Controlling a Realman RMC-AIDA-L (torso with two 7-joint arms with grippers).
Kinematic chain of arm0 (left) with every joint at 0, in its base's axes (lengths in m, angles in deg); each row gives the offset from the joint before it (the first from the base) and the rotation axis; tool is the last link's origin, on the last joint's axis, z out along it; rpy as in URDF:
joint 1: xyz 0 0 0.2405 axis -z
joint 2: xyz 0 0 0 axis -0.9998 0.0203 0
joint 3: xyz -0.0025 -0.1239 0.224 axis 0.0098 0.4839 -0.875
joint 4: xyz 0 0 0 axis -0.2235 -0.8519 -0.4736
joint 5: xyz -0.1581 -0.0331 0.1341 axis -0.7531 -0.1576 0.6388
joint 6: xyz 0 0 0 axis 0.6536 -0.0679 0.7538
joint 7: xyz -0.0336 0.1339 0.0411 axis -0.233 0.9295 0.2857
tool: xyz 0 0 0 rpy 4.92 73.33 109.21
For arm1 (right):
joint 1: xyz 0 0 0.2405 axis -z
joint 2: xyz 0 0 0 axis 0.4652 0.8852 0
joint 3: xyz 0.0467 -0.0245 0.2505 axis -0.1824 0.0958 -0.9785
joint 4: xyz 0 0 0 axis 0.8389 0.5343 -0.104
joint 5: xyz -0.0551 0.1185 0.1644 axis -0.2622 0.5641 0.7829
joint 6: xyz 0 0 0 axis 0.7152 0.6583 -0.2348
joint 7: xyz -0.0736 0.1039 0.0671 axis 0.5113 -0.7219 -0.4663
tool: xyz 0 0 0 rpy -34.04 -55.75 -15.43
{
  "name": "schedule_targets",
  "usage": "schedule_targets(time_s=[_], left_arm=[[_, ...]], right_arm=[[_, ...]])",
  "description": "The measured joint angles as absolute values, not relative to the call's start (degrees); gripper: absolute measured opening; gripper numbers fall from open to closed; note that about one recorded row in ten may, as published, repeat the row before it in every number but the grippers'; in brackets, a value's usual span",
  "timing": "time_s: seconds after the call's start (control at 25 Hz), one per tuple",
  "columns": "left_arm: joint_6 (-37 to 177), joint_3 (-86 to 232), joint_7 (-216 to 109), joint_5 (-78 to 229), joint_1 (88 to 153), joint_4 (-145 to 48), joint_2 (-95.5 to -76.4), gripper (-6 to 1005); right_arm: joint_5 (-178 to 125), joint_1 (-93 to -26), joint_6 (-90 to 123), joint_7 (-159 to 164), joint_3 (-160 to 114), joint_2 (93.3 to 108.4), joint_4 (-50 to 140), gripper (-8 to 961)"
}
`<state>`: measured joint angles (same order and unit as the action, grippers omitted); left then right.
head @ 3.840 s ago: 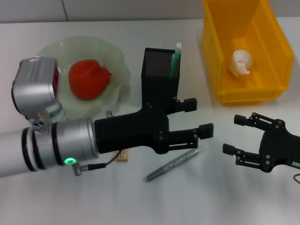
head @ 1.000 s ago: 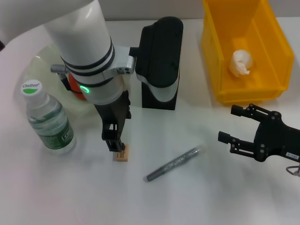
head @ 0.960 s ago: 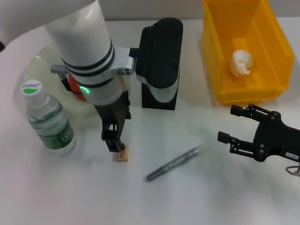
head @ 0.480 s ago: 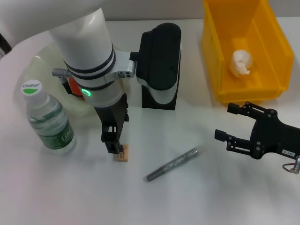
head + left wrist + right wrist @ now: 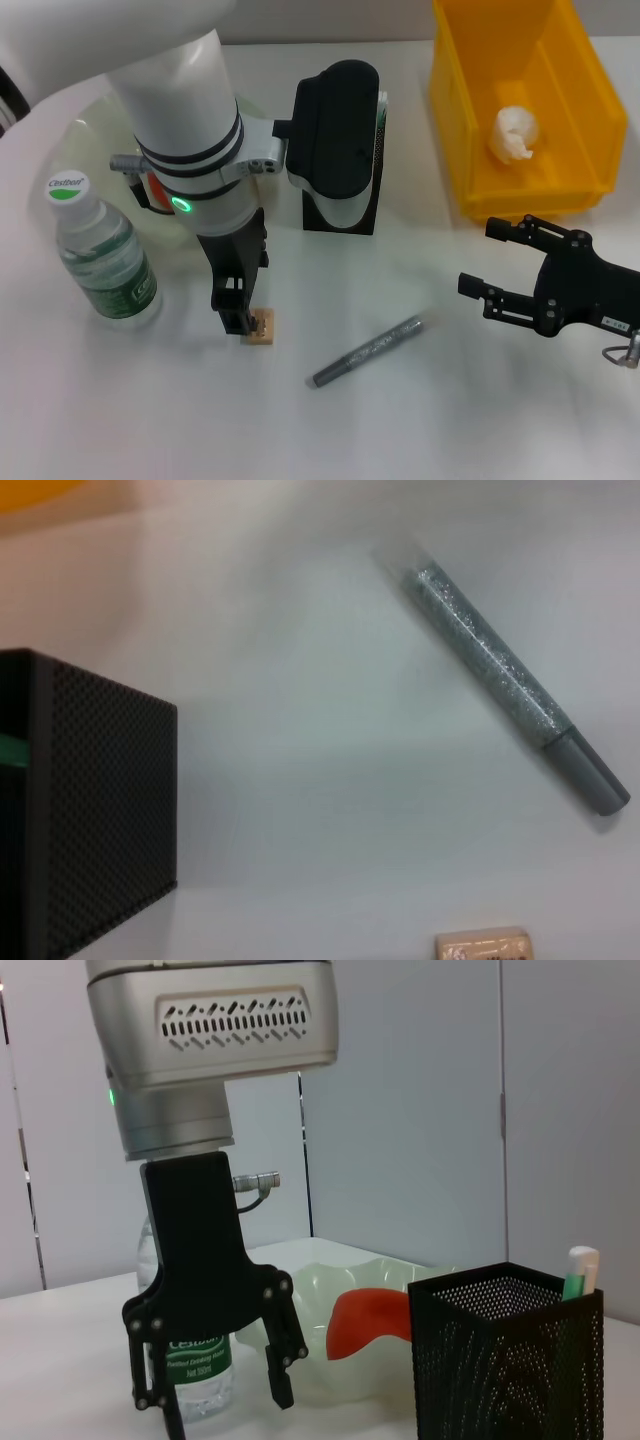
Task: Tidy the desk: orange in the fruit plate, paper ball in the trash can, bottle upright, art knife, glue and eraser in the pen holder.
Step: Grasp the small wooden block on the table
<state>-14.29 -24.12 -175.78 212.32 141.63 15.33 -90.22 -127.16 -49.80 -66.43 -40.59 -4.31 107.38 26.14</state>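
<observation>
On the white desk [image 5: 130,420], the tan eraser [image 5: 262,327] lies flat on the open surface in front of the black mesh pen holder [image 5: 372,190]. My left gripper [image 5: 238,318] points straight down over it, fingers spread, one fingertip right beside the eraser's edge. From my left wrist camera I see the glittery grey pen-shaped stick [image 5: 515,687] lying well apart from the holder. The water bottle [image 5: 102,258] stands upright by the pale green fruit plate [image 5: 95,118], which holds the orange [image 5: 368,1322]. The paper ball [image 5: 516,133] sits in the yellow bin [image 5: 450,90]. My right gripper [image 5: 492,263] hovers open near the bin's front.
</observation>
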Motion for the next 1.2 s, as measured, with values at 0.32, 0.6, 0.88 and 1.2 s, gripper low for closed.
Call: schedule_targets(time_s=[0.32,0.6,0.88,1.2], left_arm=[[-13.05,-25.03,-175.77,209.84,141.67,14.56,-90.22,720],[-12.49,-25.51,-176.03,209.37,141.71,13.51,-90.23,715],[-11.78,-25.79,-176.25,208.76,141.45,12.01,-90.23,710],[-10.48,-26.41,-176.27,208.74,141.42,10.99,-90.23,704]], right_arm=[[-127.57,-50.52,-66.02,-40.68,-3.08,107.33,26.13,737],[-127.79,-50.97,-67.08,-40.79,2.44,107.15,26.13,736],[-127.84,-50.62,-67.98,-40.82,2.63,107.11,25.86,735],[-127.87,-50.70,-68.05,-40.85,2.61,107.11,25.98,734]])
